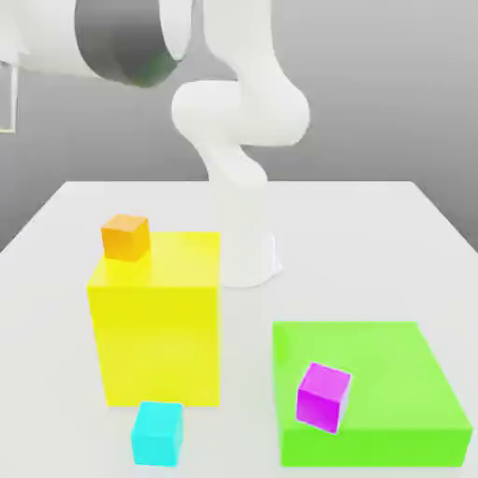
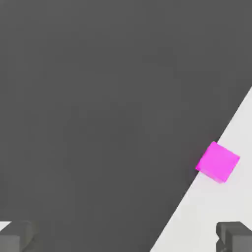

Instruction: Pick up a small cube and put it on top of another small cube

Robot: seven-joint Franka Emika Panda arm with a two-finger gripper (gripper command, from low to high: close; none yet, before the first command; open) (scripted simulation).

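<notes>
A small orange cube [image 1: 125, 236] rests on the back corner of a tall yellow block [image 1: 157, 327], toward the exterior view's left. On the table in front of that block stands a small cyan cube [image 1: 157, 432]. Tilted slightly, a small magenta cube [image 1: 323, 397] sits on a flat green block [image 1: 392, 373] at the exterior view's right. In the hand view my gripper [image 2: 126, 238] is open, its two dark fingertips [image 2: 17, 236] far apart with nothing between them. Another magenta cube [image 2: 218, 161] lies well off from them, at the border of a white surface and dark ground.
The arm's white base [image 1: 247, 252] stands at the middle back of the white table [image 1: 373, 243], just behind the yellow block. Its upper links [image 1: 131, 37] reach high over the exterior view's left.
</notes>
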